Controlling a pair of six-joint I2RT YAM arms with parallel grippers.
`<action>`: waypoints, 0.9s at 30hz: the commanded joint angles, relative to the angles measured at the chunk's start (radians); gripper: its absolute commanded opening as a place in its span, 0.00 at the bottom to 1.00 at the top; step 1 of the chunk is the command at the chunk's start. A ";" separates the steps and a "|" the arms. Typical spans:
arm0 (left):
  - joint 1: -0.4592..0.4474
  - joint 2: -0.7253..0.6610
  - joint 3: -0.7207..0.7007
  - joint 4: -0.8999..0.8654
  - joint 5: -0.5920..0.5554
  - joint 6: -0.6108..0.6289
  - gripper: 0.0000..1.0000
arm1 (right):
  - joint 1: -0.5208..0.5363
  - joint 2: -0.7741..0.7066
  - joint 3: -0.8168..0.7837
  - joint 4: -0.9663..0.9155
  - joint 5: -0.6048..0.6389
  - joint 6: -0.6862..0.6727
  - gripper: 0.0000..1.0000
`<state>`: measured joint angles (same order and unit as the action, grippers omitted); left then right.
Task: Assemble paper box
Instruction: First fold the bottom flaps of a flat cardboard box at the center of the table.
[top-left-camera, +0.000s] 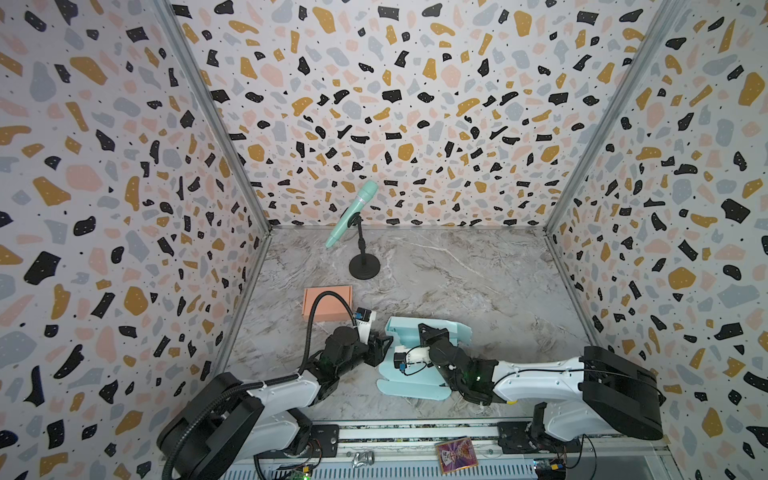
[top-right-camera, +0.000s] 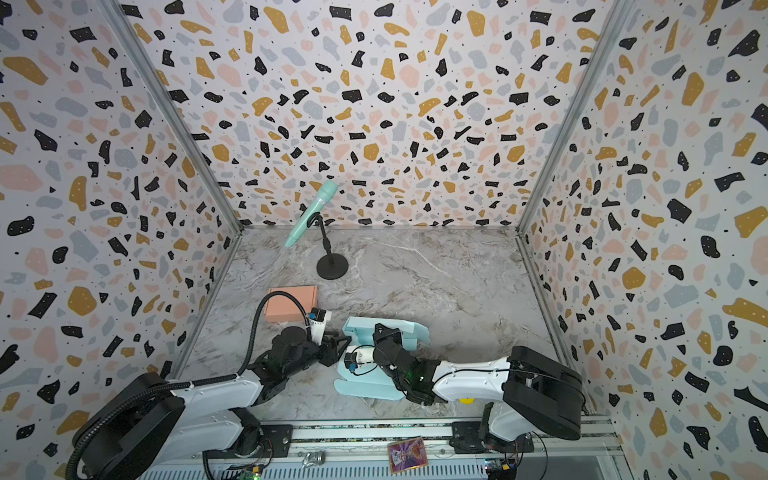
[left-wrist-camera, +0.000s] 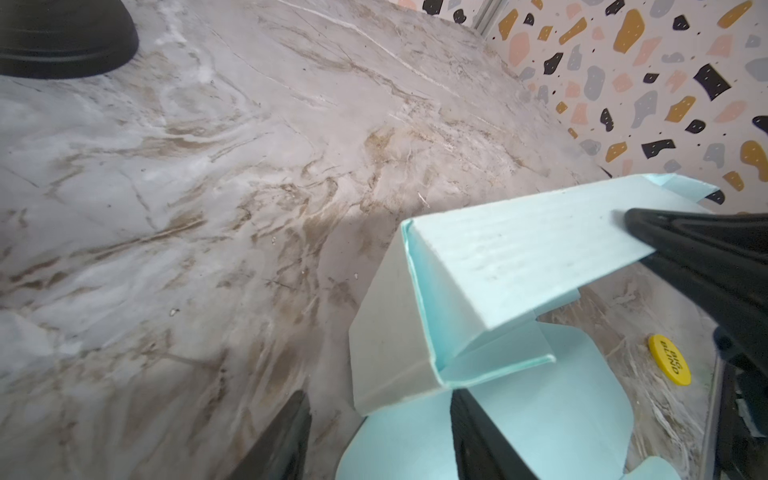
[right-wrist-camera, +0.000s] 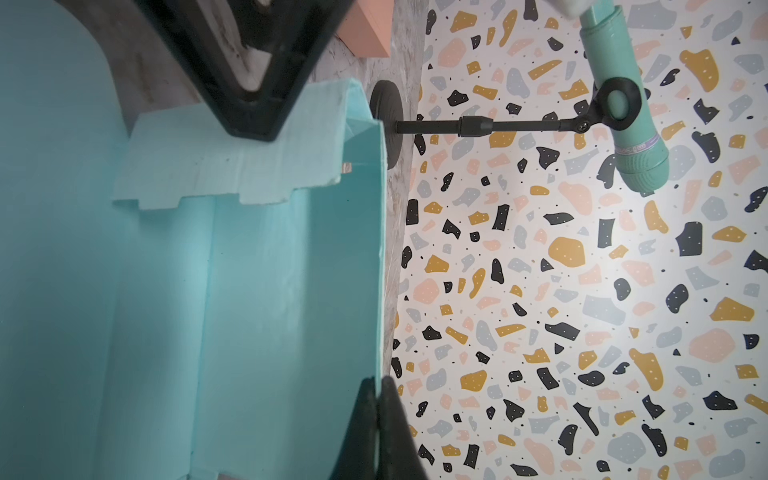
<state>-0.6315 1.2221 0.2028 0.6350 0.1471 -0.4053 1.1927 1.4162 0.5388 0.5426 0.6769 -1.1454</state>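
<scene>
I saw the right jaws (right-wrist-camera: 376, 419) clamped shut on an upright wall of the half-folded teal box (top-left-camera: 415, 382) lying on the desk (top-left-camera: 478, 282). The left jaws (left-wrist-camera: 374, 436) stood parted, straddling its corner flap.

Both top views look down steeply from above the robot's base side toward the back wall at 12 o'clock, taking in the whole marble table (top-left-camera: 478, 274) from well off. The left wrist camera sits close over the blue paper box (left-wrist-camera: 490, 266), facing 2 o'clock across the table. The right wrist camera (rolled sideways) hugs the same box (right-wrist-camera: 257, 291), facing the microphone stand (right-wrist-camera: 469, 126) that both top views also show.
</scene>
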 joint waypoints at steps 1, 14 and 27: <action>-0.006 0.021 0.036 0.068 -0.034 0.038 0.58 | 0.014 -0.009 -0.005 -0.007 -0.004 0.023 0.00; -0.011 0.064 0.037 0.179 -0.041 0.061 0.59 | 0.042 0.019 0.003 -0.032 0.001 0.058 0.00; -0.075 0.081 0.020 0.147 -0.139 0.069 0.45 | 0.045 0.033 0.009 -0.025 0.013 0.061 0.00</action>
<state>-0.6888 1.2957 0.2268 0.7460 0.0689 -0.3538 1.2293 1.4403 0.5385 0.5400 0.6930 -1.0962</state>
